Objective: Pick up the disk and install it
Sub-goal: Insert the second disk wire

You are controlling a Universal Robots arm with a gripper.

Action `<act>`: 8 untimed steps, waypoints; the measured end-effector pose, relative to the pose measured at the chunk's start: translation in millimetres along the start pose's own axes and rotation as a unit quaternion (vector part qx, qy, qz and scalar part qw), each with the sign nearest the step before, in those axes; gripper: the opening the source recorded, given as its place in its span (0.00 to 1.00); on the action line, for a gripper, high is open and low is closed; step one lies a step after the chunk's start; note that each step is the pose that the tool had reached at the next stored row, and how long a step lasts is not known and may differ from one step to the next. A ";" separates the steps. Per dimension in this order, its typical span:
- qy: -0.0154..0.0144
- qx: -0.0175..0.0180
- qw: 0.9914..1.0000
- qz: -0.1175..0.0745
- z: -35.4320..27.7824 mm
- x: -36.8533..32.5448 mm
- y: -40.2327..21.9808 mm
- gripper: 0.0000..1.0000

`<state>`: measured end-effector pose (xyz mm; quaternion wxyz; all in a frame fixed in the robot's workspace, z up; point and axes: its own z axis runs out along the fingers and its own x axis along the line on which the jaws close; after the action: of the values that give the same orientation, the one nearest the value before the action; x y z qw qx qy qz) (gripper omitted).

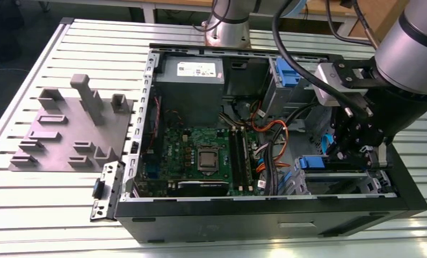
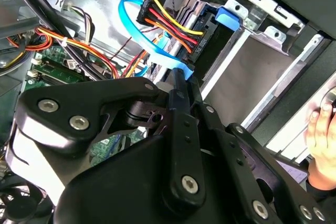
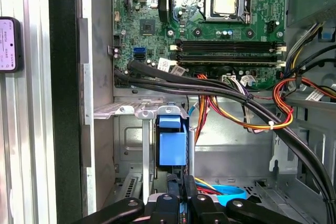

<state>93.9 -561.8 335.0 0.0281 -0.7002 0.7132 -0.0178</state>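
Pushing stage, by my guess: gripper point(image 3: 181, 182) closed, holding nothing, tips against disk point(image 3: 172, 148) standing in bay point(image 3: 128, 110) at computer case point(image 1: 270, 215) corner. Press straight along the rails and avoid cables point(image 3: 231, 94).

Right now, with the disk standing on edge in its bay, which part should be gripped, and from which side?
Probably grip the disk by its blue carrier end: the bay walls cover its flat faces. Come from the open side of the case, where the gripper hangs.
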 end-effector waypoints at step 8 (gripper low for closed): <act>-0.002 0.000 1.000 0.000 2.6 0.2 0.0 0.16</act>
<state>94.1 -561.9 332.4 0.0297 -0.7001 0.7133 -0.0163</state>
